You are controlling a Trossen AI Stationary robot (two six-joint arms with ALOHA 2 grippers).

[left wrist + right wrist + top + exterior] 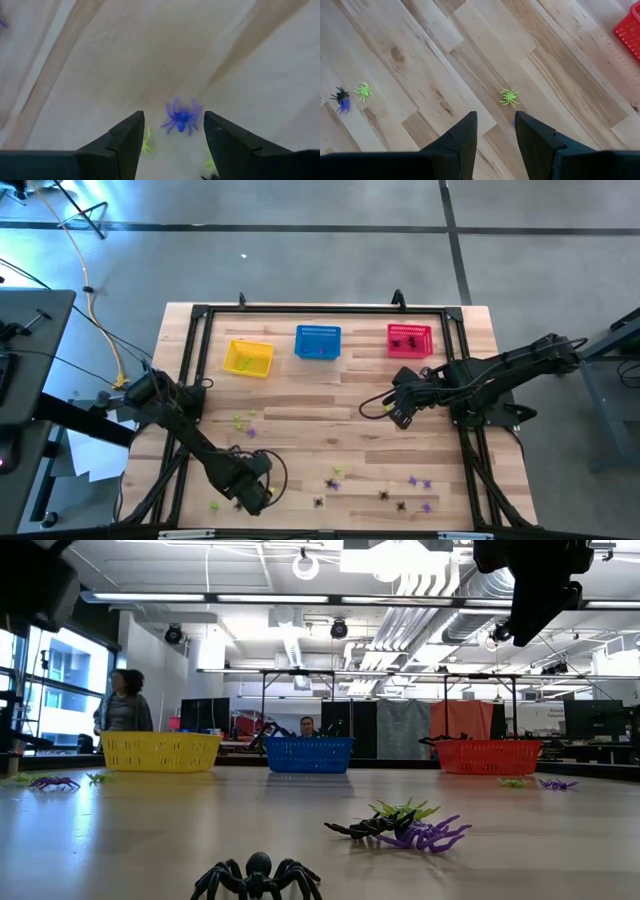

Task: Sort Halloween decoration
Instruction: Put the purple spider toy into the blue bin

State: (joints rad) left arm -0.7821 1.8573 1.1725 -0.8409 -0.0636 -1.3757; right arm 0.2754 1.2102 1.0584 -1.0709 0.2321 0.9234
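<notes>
Right now your left end effector [172, 142] hangs open low over the desk [330, 405], a purple spider [181, 117] framed between its fingers and yellow-green ones just beside each fingertip. Close carelessly and you risk pinching a neighbour too, or flicking the purple one away. Your right end effector [494, 132] waits open above a yellow-green spider [510, 97], near the red basket [409, 340].

I'm looking into an open-plan robotics lab: exposed ducts [440, 580] and strip lights overhead, monitors [590, 720] along the back, a person [124, 702] standing by the windows, another seated behind the wooden table [330, 395], cables [95, 300] trailing over the concrete floor.
</notes>
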